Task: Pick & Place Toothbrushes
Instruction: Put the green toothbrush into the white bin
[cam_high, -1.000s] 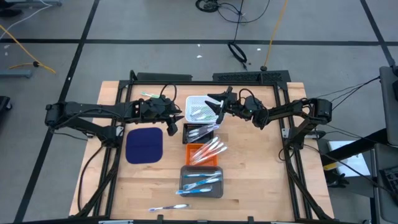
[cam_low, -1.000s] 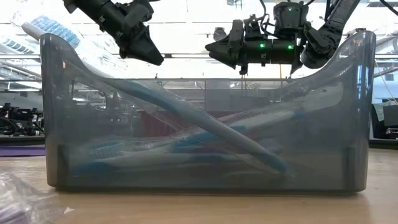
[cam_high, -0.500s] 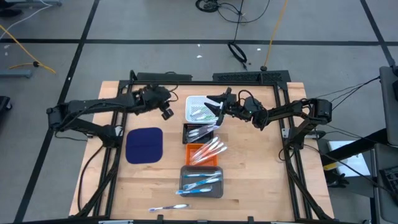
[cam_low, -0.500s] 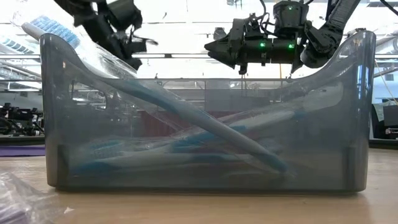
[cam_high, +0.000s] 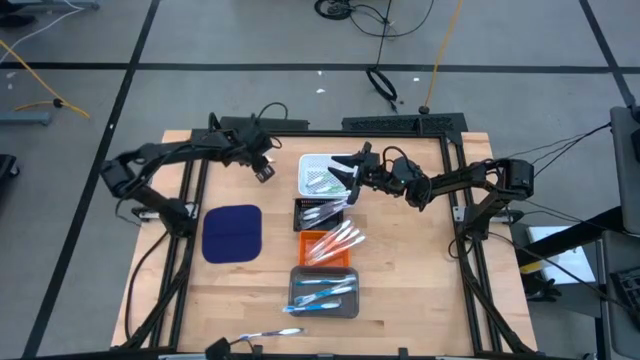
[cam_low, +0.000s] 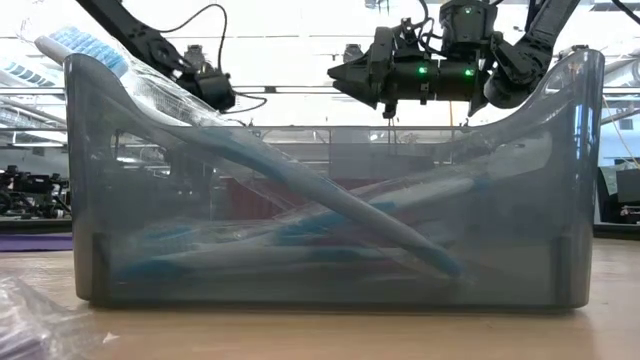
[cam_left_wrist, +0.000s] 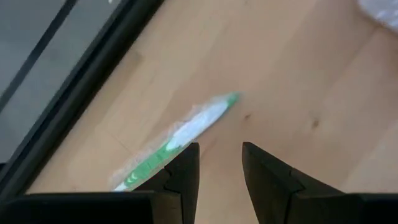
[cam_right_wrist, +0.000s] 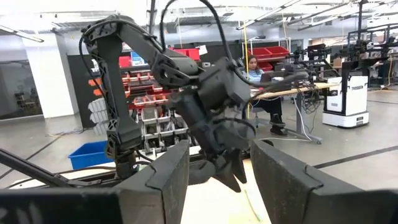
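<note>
Green toothbrush (cam_left_wrist: 177, 142) partly hidden behind left gripper (cam_left_wrist: 220, 163), handle end cut off by finger. Grey tray (cam_low: 90, 180) fills low view, blocks table behind; brushes inside blurred through wall. Left arm (cam_low: 150, 50) cut off at top edge there. Toothbrush (cam_high: 270, 334) at near table edge too small to tell colour. Person (cam_right_wrist: 255, 65) far off, tiny.

Four trays (cam_high: 322, 173) in a row on the desk (cam_high: 410, 270), one blue mat (cam_high: 232, 233), two grippers. One green toothbrush (cam_left_wrist: 180, 137) just ahead of the left gripper (cam_left_wrist: 221, 168); one near the desk's edge (cam_high: 268, 334).
</note>
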